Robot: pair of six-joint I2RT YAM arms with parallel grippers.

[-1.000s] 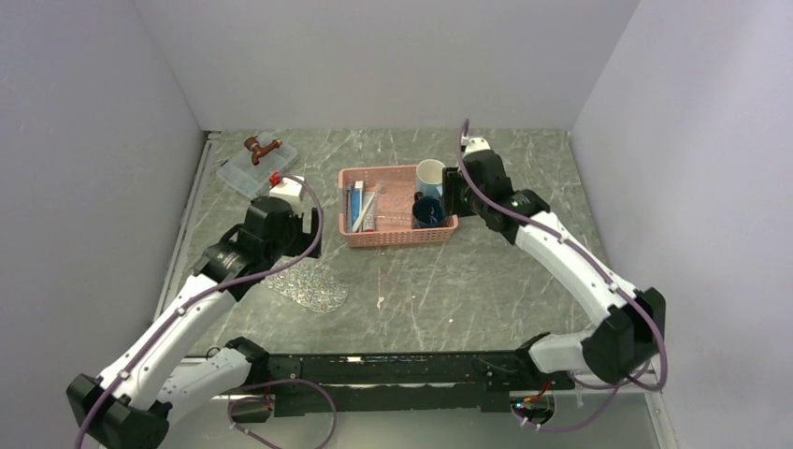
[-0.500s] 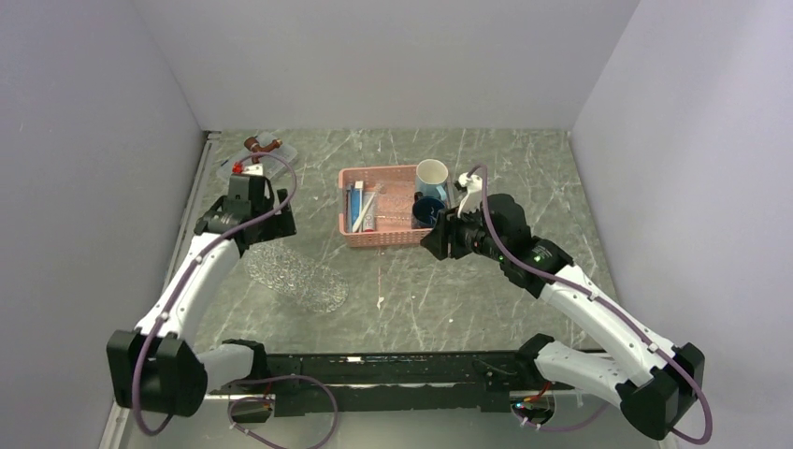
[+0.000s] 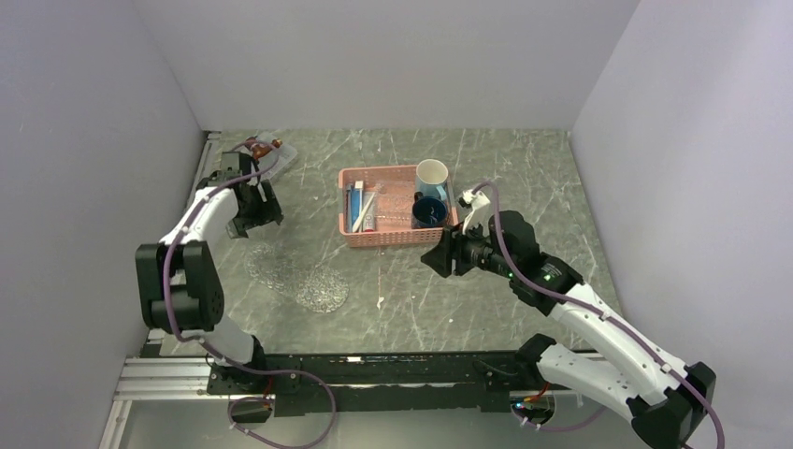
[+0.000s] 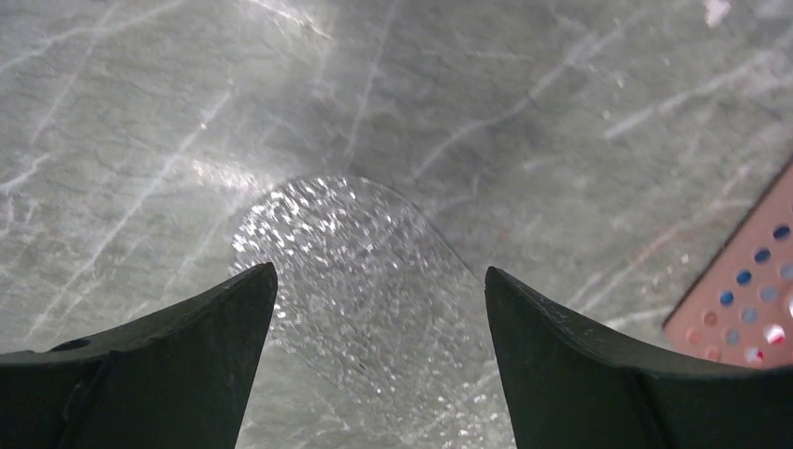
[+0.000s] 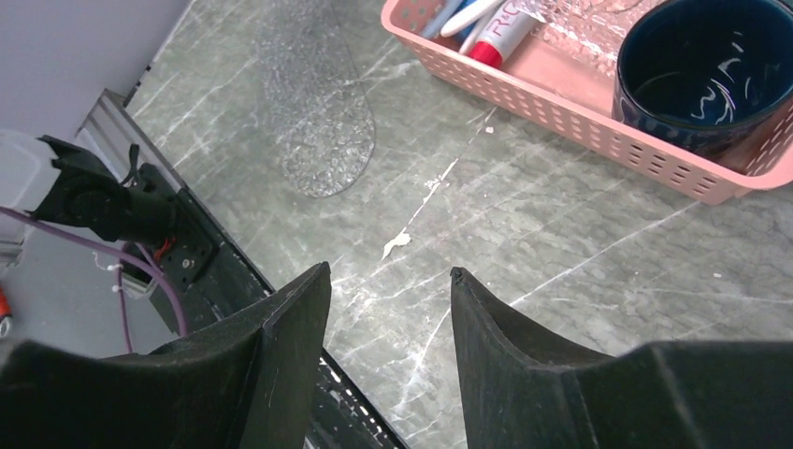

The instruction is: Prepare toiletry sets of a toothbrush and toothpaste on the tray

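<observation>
The clear bumpy tray (image 3: 297,278) lies flat and bare on the table, left of centre; it also shows in the left wrist view (image 4: 365,243) and the right wrist view (image 5: 318,112). The whitish toothbrushes (image 3: 365,210) and the blue toothpaste tubes (image 3: 353,199) lie in the left part of the pink basket (image 3: 397,234). A red-capped toothpaste tube (image 5: 505,33) and a toothbrush (image 5: 468,14) show at the right wrist view's top edge. My left gripper (image 3: 254,211) (image 4: 380,269) is open and empty, above the tray's far end. My right gripper (image 3: 436,259) (image 5: 389,269) is open and empty, over bare table in front of the basket.
The basket (image 5: 561,98) also holds a dark blue mug (image 3: 428,212) (image 5: 701,75) and a pale mug (image 3: 431,175). A clear lidded box (image 3: 271,157) stands at the far left. A small white scrap (image 5: 396,245) lies on the table. The basket's corner (image 4: 748,290) shows in the left wrist view.
My right gripper has drawn back from the basket's right end to the table in front of it. My left arm has lowered and turned its gripper.
</observation>
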